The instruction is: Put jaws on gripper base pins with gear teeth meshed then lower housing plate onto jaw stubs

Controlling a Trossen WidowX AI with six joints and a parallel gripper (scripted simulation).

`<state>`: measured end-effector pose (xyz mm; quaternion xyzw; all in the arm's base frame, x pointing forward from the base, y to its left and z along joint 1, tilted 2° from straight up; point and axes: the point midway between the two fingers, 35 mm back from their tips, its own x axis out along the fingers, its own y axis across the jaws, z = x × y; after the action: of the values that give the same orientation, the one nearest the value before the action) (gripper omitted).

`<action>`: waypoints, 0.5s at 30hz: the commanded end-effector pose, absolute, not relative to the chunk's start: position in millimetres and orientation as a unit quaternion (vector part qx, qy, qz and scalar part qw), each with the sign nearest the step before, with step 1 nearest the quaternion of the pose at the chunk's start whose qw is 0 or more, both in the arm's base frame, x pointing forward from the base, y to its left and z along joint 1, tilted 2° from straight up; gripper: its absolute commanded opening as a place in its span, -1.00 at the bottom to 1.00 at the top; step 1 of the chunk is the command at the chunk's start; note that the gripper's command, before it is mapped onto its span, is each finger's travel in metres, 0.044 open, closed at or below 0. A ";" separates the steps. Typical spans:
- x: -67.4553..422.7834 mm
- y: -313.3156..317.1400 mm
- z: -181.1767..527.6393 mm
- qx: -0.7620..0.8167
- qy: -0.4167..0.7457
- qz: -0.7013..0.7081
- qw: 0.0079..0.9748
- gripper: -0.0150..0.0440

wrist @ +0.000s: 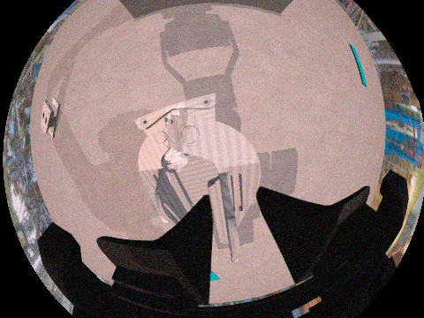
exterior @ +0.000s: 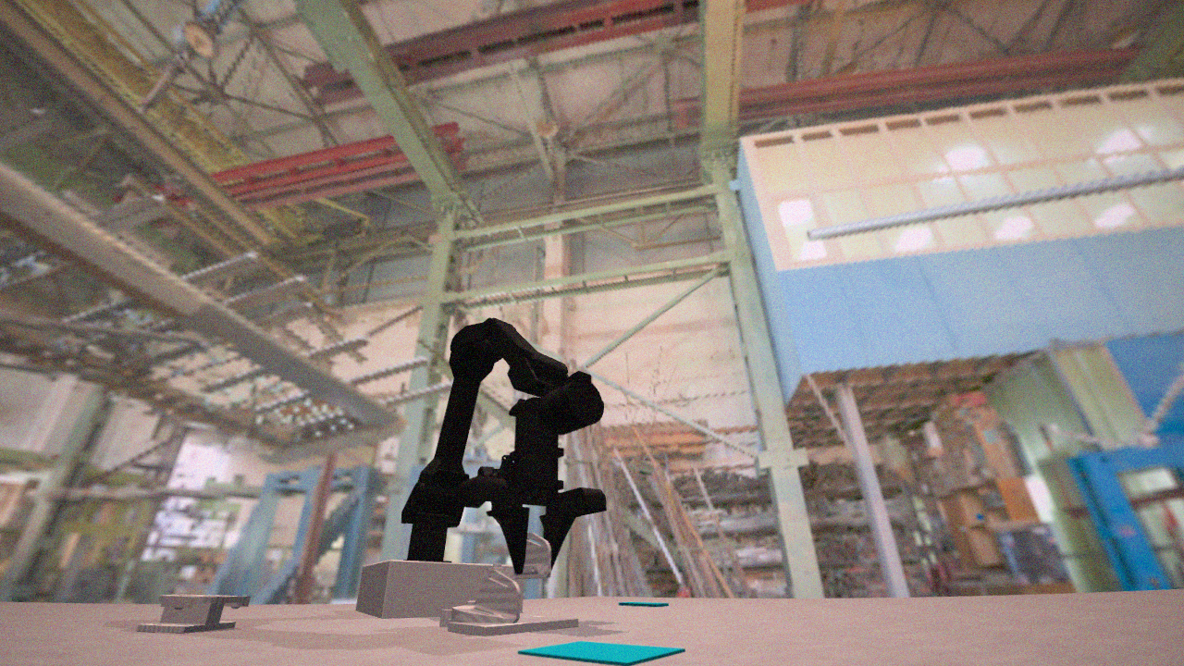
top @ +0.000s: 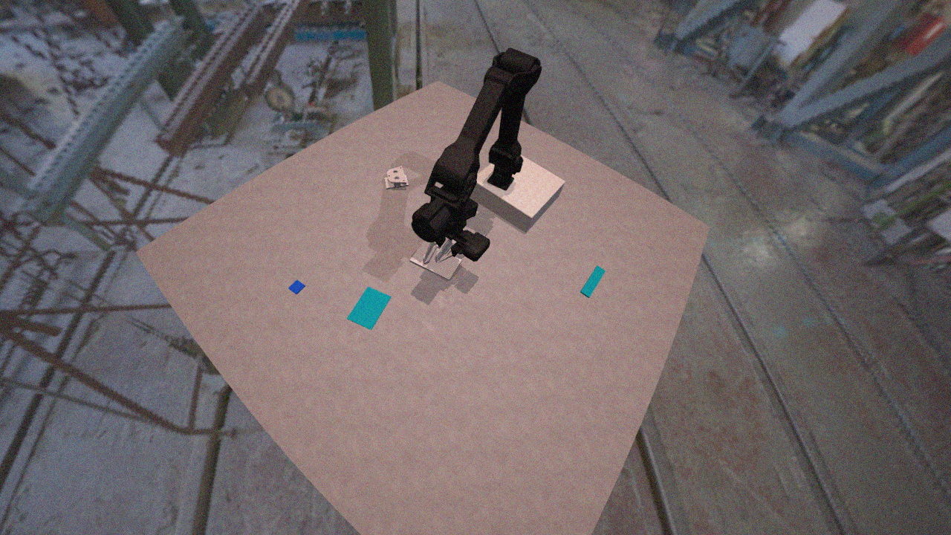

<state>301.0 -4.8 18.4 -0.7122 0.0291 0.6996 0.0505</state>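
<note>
My gripper point(exterior: 536, 569) point(wrist: 233, 197) is shut on one pale grey jaw point(exterior: 537, 548) point(wrist: 231, 150). It holds that jaw above the gripper base point(top: 442, 270) point(exterior: 537, 626) point(wrist: 155, 117), clear of it in the exterior view. The other jaw point(exterior: 495, 598) point(wrist: 170, 194) stands on the base, its finger part upright. In the wrist view the held jaw overlaps the base and the standing jaw. The pins and any tooth contact are hidden. The white housing plate point(top: 396, 176) point(exterior: 190, 610) point(wrist: 50, 117) is apart from the base, beyond it in the top view.
The arm stands on a white box point(top: 535, 186) point(exterior: 413, 586) behind the base. A flat teal rectangle point(top: 369, 307) point(exterior: 601, 652) lies near the base. A narrow teal strip point(top: 592, 281) point(wrist: 359, 66) lies to the right, and a small blue square point(top: 297, 286) to the left.
</note>
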 end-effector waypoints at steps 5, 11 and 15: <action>299.2 -4.4 4.3 -0.709 0.031 0.702 0.052 -0.04; 298.5 -4.1 -3.9 -0.709 0.032 0.702 0.053 -0.04; 298.5 -4.1 -4.2 -0.709 0.032 0.702 0.053 -0.04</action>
<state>299.2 -4.2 -2.4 -0.7105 0.0303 0.7012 0.0517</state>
